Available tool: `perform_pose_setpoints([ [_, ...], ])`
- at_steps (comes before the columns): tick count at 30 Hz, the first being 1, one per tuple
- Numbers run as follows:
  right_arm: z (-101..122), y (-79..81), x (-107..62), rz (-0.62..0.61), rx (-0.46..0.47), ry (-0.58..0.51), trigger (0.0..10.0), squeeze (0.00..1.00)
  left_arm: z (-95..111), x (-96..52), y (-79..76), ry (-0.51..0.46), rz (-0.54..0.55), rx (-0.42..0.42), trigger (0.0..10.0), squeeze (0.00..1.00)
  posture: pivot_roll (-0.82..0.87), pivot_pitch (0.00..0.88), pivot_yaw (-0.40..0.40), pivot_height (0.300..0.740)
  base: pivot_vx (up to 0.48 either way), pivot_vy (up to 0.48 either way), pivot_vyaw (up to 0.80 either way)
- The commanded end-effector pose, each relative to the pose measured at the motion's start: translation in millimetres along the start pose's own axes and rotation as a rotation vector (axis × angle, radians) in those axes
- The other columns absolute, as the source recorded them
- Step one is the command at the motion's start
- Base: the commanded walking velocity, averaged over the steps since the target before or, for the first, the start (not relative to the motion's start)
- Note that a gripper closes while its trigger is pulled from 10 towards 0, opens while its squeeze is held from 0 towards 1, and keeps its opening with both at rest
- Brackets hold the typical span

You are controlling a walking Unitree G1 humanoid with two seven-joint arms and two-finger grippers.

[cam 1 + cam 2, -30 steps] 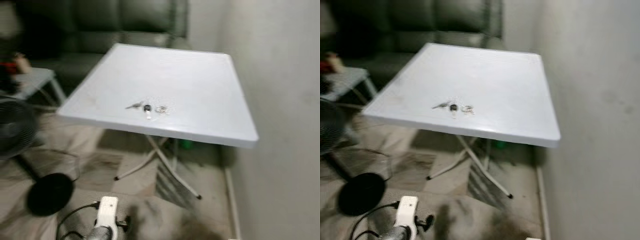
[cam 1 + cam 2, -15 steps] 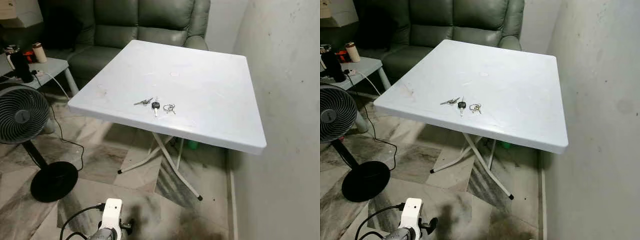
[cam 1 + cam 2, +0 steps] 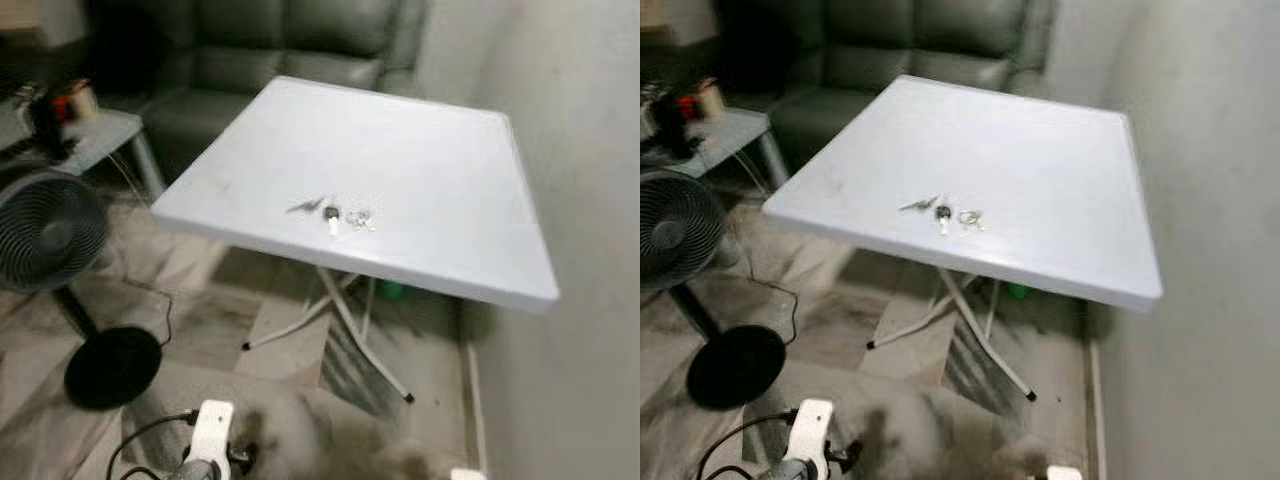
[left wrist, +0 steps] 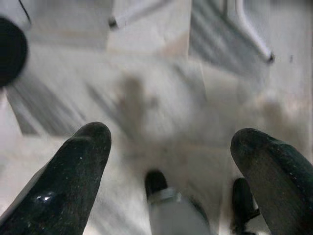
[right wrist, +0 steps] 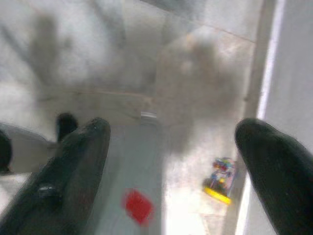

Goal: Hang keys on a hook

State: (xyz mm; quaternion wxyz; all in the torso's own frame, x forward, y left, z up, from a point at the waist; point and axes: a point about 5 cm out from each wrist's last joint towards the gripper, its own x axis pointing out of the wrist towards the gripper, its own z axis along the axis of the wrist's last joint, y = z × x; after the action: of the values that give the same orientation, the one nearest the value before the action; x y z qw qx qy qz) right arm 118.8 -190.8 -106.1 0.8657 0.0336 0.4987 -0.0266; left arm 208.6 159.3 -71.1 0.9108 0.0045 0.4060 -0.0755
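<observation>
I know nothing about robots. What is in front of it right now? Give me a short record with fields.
keys: lying near the front edge of the white table
white table: folding legs, beside the wall
fan: standing on the floor to the robot's left
sofa: dark green, behind the table
left gripper: open, hanging over the floor
right gripper: open, hanging over the floor
hook: none visible

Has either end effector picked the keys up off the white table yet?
No: the keys lie on the white folding table, while the open left end effector and right end effector hang over the floor.
</observation>
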Motion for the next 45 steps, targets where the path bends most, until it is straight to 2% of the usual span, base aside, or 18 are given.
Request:
perform_pose_setpoints([
  [1, -6.5, -8.6, -2.6, -0.03, 0.01, 0.021, 10.0, 0.0, -6.6, 0.0, -7.9, 0.026, -0.016, -0.006, 10.0, 0.0, -0.01, 0.0, -0.048, 0.74, 0.0, 0.469, 0.0],
  [26, -9.9, -10.2, -3.8, -0.03, 0.015, 0.027, 10.0, 0.0, -1.8, 1.3, -8.9, 0.006, -0.008, -0.028, 10.0, 0.0, 0.0, 0.0, -0.056, 0.74, 0.0, 0.462, 0.0],
  [28, -10.1, -10.2, -3.9, -0.03, 0.016, 0.027, 10.0, 0.0, -1.2, 1.5, -9.0, 0.006, -0.005, -0.008, 10.0, 0.0, 0.0, 0.0, -0.056, 0.74, 0.0, 0.0, 0.0],
  [36, -9.9, -10.3, -3.8, -0.03, 0.022, 0.025, 10.0, 0.0, 2.2, 2.5, -11.3, -0.008, -0.012, -0.041, 10.0, 0.0, 0.0, 0.0, -0.057, 0.74, 0.0, 0.0, 0.0],
  [43, 6.9, -11.4, -1.2, -0.031, 0.028, -0.055, 10.0, 0.0, 24.4, 6.7, -21.0, -0.1, -0.055, -0.016, 10.0, 0.0, 0.0, 0.0, -0.054, 0.74, 0.0, 0.0, 0.0],
  [45, 24.4, -11.0, 0.8, -0.02, 0.022, -0.135, 10.0, 0.0, 42.3, 8.6, -28.1, -0.179, -0.094, -0.021, 10.0, 0.0, 0.0, 0.0, -0.05, 0.74, 0.0, 0.0, 0.0],
])
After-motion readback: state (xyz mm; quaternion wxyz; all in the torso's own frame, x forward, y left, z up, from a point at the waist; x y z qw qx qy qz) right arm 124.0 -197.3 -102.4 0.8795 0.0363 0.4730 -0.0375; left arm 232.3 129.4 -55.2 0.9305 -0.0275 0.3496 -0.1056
